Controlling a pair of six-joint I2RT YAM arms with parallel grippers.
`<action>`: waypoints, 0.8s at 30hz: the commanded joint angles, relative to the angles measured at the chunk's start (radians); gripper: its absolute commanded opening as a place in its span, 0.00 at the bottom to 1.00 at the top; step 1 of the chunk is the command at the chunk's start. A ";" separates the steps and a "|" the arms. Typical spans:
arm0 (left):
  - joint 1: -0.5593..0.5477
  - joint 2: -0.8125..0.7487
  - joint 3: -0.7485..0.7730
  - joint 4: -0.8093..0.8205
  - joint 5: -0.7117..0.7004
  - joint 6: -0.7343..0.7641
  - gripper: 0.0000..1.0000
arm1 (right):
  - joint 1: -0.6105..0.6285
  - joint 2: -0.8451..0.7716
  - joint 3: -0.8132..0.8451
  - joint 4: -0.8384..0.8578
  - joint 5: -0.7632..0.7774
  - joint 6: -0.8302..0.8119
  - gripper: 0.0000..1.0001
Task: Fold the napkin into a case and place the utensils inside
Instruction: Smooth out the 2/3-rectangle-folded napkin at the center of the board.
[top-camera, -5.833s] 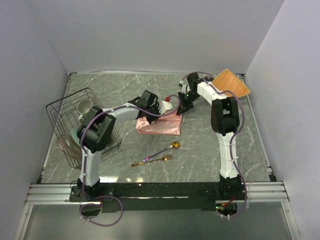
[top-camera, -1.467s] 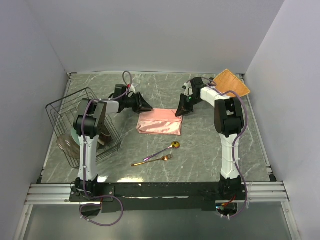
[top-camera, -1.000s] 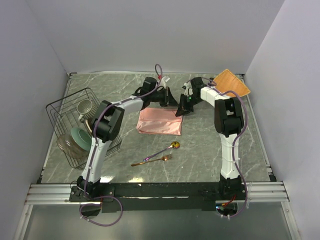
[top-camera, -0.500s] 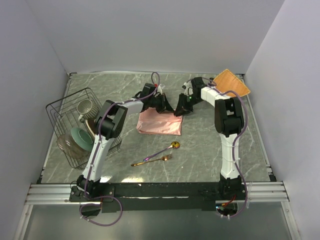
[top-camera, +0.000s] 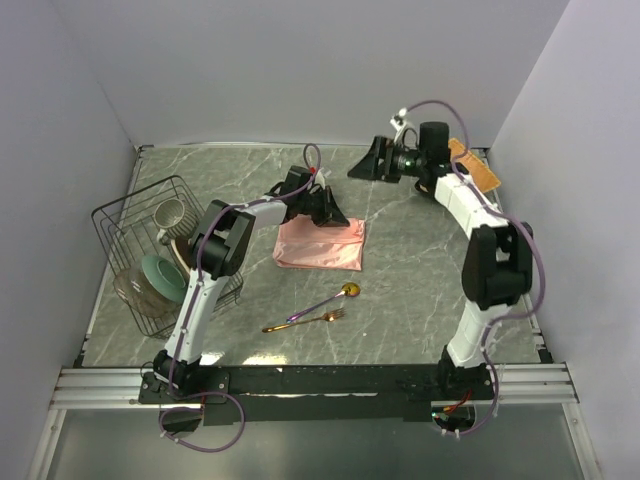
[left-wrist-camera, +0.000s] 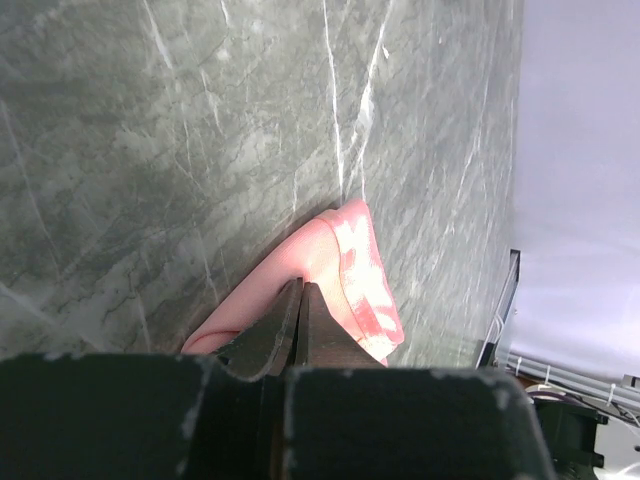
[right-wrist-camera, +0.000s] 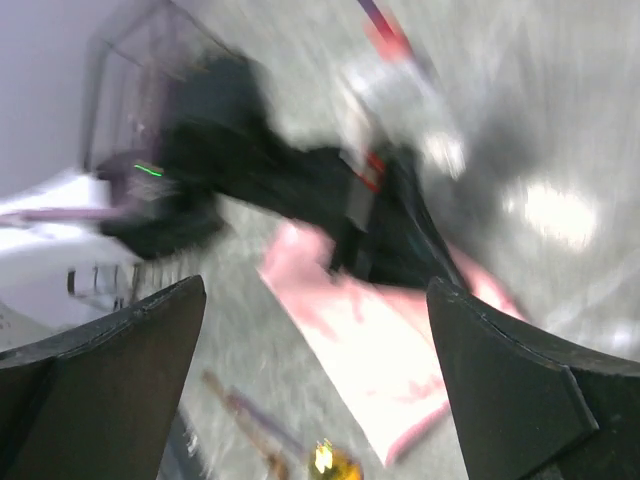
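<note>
- Notes right pincer (top-camera: 358, 170) gone from napkin (top-camera: 320, 245) far corner, raised toward rear wall, spread wide.
- Notes left pincer (top-camera: 335, 216) pressed together at napkin's far edge, arm stretched low.
- Notes napkin flat mid-worktop (top-camera: 420, 300).

Right wrist view is all motion smear. The salmon-pink square cloth napkin (right-wrist-camera: 380, 340) has blurred but readable edges there. The black left arm (right-wrist-camera: 250, 170) over its far side is a blob, and the slim gold spoon with a purplish handle (right-wrist-camera: 322, 458) on its near side is just a glint.

Left wrist view: the left gripper (left-wrist-camera: 302, 288) covers most of the napkin, and I can't tell if cloth is pinched.

Top view: the orange-tan woven fan-shaped mat (top-camera: 480, 175), far right of the napkin, is partly behind the right arm (top-camera: 455, 195). The slim gold fork (top-camera: 305, 321) has tines too small to make out.
</note>
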 joint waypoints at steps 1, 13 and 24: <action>0.001 0.034 -0.010 -0.125 -0.062 0.053 0.01 | -0.031 0.023 -0.044 0.413 -0.044 0.313 1.00; 0.001 0.025 -0.043 -0.117 -0.072 0.057 0.01 | -0.006 0.239 -0.093 0.296 -0.191 0.564 1.00; 0.008 0.027 -0.042 -0.126 -0.083 0.069 0.01 | -0.001 0.315 -0.110 0.024 -0.074 0.357 1.00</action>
